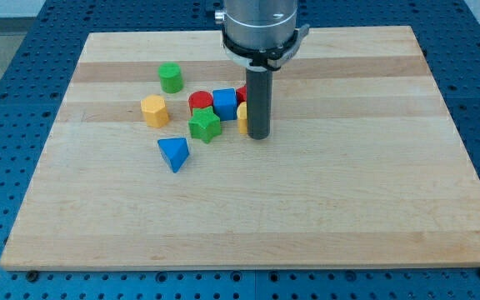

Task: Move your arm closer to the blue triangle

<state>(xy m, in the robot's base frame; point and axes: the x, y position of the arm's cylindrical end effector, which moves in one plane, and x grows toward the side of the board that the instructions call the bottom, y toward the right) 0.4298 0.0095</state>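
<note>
The blue triangle [173, 154] is lying flat on the wooden tabletop [323, 208], apart from the other blocks, and serves here as the landmark. Your rig is carrying no claw, so nothing is being opened, closed or held; the arm ends in a dark rod, and my tip [259, 135] is resting on the tabletop well to the view's right of the blue triangle and slightly toward the view's top.

Relative to the blue triangle:
- The green star [205, 125] is sitting just above and to the right, between the triangle and my tip.
- The yellow hexagon [154, 110] is sitting above and slightly left.
- The green cylinder [171, 77] is sitting farther above.
- The red cylinder [199, 102] and blue cube [225, 103] are sitting above and right, beyond the star.
- A yellow block [242, 117] and a red block [242, 92], shapes mostly hidden, are showing at the rod's left edge.

Handling judgement: the triangle is looking small, rigid, light and smooth-faced, so it is likely sliding or pivoting at the slightest contact. No hold is possible; the task is asking for approach only. Approaching along a line below the green star is likely avoiding the cluster.
</note>
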